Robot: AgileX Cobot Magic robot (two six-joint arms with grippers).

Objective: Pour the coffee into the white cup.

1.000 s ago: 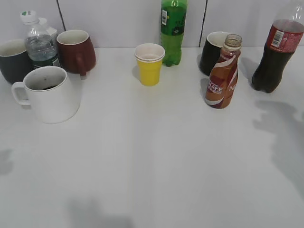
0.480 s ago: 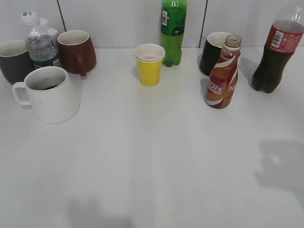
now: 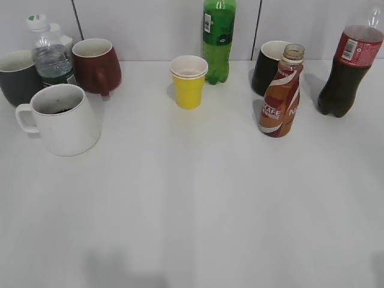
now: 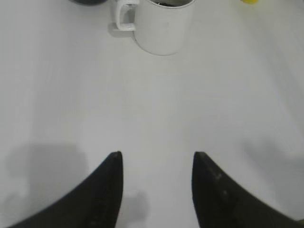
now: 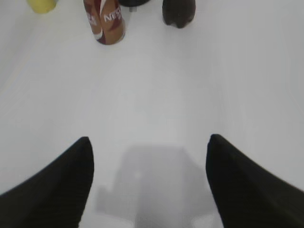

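Note:
The coffee bottle (image 3: 281, 96), brown with a white swirl and no cap, stands upright on the white table at the right; its base shows at the top of the right wrist view (image 5: 105, 21). The white cup (image 3: 65, 120), a wide mug with its handle to the left and a dark trace inside, stands at the left; it shows at the top of the left wrist view (image 4: 161, 26). My left gripper (image 4: 156, 154) is open and empty above bare table, well short of the cup. My right gripper (image 5: 148, 138) is open and empty, well short of the bottle. Neither gripper shows in the exterior view.
Behind the cup stand a dark mug (image 3: 17, 77), a clear water bottle (image 3: 51, 57) and a maroon mug (image 3: 96, 65). A yellow paper cup (image 3: 189, 81) and a green bottle (image 3: 218, 39) stand at the back middle. A black mug (image 3: 269, 66) and a cola bottle (image 3: 348, 66) flank the coffee bottle.
The arm shadows on the right and left of the table have slid off toward the near edge and gone. The bottles and cups have not moved.

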